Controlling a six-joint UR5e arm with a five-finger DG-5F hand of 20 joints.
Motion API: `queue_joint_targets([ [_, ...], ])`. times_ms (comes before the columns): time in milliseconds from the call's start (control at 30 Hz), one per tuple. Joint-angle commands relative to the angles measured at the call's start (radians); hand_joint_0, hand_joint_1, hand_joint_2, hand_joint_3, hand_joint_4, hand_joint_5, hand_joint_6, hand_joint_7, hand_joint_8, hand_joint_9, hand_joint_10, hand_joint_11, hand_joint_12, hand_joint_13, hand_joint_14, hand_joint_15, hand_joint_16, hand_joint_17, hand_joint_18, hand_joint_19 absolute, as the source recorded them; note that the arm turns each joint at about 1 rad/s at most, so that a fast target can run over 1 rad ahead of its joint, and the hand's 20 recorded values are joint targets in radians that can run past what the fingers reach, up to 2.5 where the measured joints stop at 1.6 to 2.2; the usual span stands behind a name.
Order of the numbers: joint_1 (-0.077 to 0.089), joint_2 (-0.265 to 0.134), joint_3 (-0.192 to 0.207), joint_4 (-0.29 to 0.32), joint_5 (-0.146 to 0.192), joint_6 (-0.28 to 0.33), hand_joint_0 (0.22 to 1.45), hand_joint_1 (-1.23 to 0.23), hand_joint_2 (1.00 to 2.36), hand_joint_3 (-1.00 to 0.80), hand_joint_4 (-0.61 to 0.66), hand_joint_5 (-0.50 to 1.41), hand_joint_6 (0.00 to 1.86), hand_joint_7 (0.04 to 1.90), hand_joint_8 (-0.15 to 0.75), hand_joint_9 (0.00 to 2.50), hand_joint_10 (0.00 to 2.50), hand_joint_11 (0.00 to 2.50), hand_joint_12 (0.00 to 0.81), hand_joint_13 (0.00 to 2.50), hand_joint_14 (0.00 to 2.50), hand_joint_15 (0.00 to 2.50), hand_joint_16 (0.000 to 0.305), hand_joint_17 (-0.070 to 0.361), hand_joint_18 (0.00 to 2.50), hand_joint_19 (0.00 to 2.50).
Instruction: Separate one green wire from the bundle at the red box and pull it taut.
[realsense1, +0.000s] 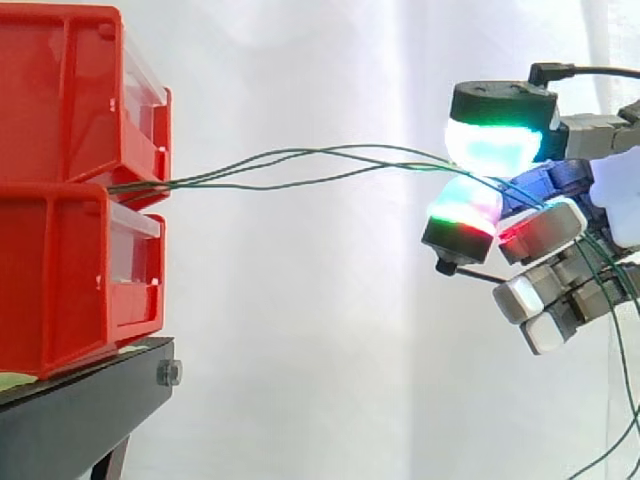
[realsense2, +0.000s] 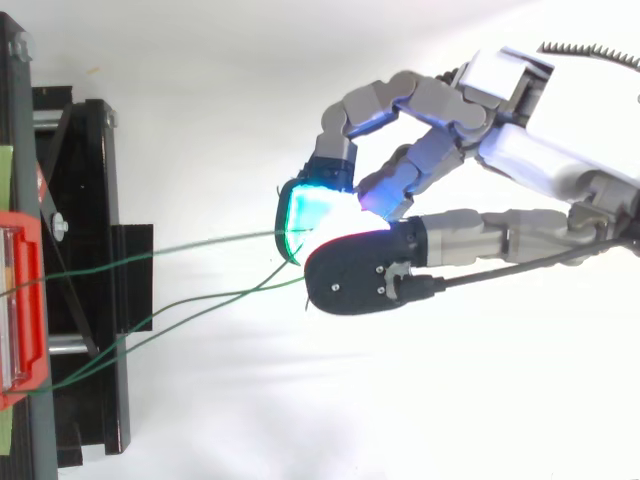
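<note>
While two thick pads (realsense1: 495, 145) met face to face at 3 o'clock in the side view, the hand (realsense1: 556, 182) was closed in a pinch on the green wires (realsense1: 300, 151). The upper pad glowed white, cyan and green under a black cap. The lower one (realsense1: 465, 207) glowed white, green and red. The other fingers were curled in toward 5 o'clock, grey and blocky, one tip showing red. From above, the hand (realsense2: 560, 140) reached in from 2 o'clock, its shell smooth and white and its joints grey metal.

Three wires (realsense2: 200, 246) could be counted from above, thin and round, fanning apart toward 9 o'clock. How many of them lay inside the pinch could not be told. In the side view they ran in slack, shallow arcs and crossed one another. They gathered at 9 o'clock into the gap between two stacked bins (realsense1: 60, 90). Past the hand, loose green strands hung down toward 5 o'clock.

Both bins were glossy red plastic, boxy, each with a clear panel (realsense1: 140, 255) on the front. The lower bin (realsense1: 60, 280) sat on a black stand (realsense1: 90, 410) of flat metal, with one silver bolt (realsense1: 168, 373) in its edge. From above, the stand (realsense2: 90, 200) showed black bars and braces at 9 o'clock. A plain white curtain (realsense1: 300, 350) hung behind everything.
</note>
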Motion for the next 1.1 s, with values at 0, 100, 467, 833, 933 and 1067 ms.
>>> queue_joint_targets([
  [0,0.001,0.001,0.000,0.000,0.000,0.000,0.53,-0.59,1.00,-0.44,0.12,-0.17,0.90,1.07,0.287,1.23,0.01,1.46,0.412,0.91,0.03,0.85,0.057,0.128,0.72,0.80],
  [100,-0.001,-0.002,0.000,0.000,0.000,0.000,0.51,-0.59,1.00,-0.47,0.12,-0.17,0.90,1.08,0.291,1.24,0.01,1.46,0.419,0.91,0.03,0.86,0.058,0.131,0.72,0.79],
  [467,0.001,-0.002,0.000,0.000,0.000,0.000,0.59,-0.69,1.01,-0.29,0.10,-0.16,0.90,1.11,0.265,1.24,0.01,1.46,0.395,0.90,0.03,0.86,0.054,0.121,0.70,0.79],
  [833,0.001,-0.002,0.000,0.000,0.001,0.000,0.62,-0.78,1.02,-0.24,0.08,-0.17,0.91,1.07,0.263,1.21,0.01,1.48,0.393,0.90,0.03,0.86,0.054,0.121,0.71,0.79],
  [933,0.001,0.001,0.000,0.000,0.001,0.000,0.62,-0.80,1.02,-0.25,0.09,-0.18,0.91,1.07,0.263,1.20,0.01,1.48,0.393,0.90,0.03,0.86,0.054,0.121,0.71,0.78],
  [1067,-0.001,0.001,0.000,0.000,0.000,0.000,0.63,-0.82,1.02,-0.25,0.08,-0.18,0.91,1.07,0.258,1.19,0.01,1.48,0.390,0.89,0.03,0.86,0.054,0.122,0.70,0.77],
])
